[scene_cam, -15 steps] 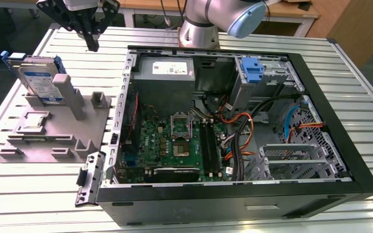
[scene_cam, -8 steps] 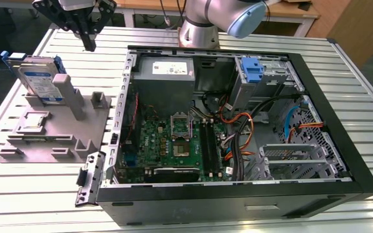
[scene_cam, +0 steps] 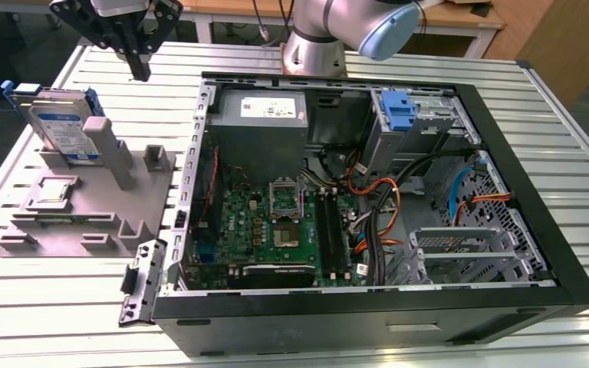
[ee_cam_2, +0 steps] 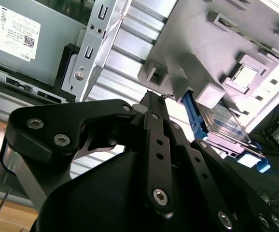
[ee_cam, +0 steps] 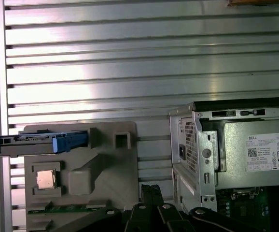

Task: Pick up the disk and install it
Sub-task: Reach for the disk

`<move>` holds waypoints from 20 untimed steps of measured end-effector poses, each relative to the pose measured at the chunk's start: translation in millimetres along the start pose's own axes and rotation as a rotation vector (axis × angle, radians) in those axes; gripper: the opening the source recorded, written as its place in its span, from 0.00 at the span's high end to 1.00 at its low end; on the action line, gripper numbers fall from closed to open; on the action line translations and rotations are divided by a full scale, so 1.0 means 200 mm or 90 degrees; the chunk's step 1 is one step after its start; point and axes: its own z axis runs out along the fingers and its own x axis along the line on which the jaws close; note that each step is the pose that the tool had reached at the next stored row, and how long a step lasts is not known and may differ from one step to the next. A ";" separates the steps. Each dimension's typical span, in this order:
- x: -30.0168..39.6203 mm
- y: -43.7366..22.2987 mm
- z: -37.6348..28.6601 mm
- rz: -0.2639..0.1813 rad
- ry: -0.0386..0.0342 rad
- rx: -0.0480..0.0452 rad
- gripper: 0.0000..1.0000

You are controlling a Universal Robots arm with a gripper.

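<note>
**One silver metal hard disk (scene_cam: pixel 57 126) with blue plastic rails, not yet lifted**

It stands on edge in the grey plastic holder block (scene_cam: pixel 120 207). The black pincer (scene_cam: pixel 139 70) hangs near that block, closed on nothing. The disk looks stiff, weighty and shock-sensitive; pinching its flat faces near the top seems best.

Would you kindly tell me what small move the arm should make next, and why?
Probably shift the gripper toward the exterior view's left, over the disk, opening as it goes: it hangs shut and empty above the table, and the disk stands untouched in its grey holder.
</note>
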 end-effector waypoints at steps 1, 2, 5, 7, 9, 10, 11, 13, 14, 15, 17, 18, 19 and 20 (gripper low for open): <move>0.003 0.000 0.000 0.000 0.0000 0.0000 0.90; 0.007 0.000 0.000 0.000 -0.0001 -0.0001 0.90; 0.022 0.001 0.000 0.000 0.0000 0.0000 0.90; 0.032 0.002 0.000 0.000 0.0000 0.0000 0.90; 0.038 0.002 0.000 0.000 0.0000 0.0000 0.90; 0.040 0.002 0.000 0.000 0.0000 -0.0001 0.90; 0.041 0.002 0.000 0.000 0.0000 -0.0001 0.90; 0.042 0.002 0.000 0.000 0.0000 0.0000 0.90; 0.049 0.001 0.000 0.000 0.0000 0.0000 0.90; 0.061 0.000 0.001 0.000 0.0000 -0.0001 0.90; 0.062 0.000 0.001 0.000 0.0000 -0.0001 0.90; 0.062 0.000 0.001 0.000 0.0000 0.0000 0.90; 0.062 0.000 0.001 0.000 0.0000 -0.0001 0.90; 0.079 -0.001 0.002 0.000 0.0000 0.0000 0.90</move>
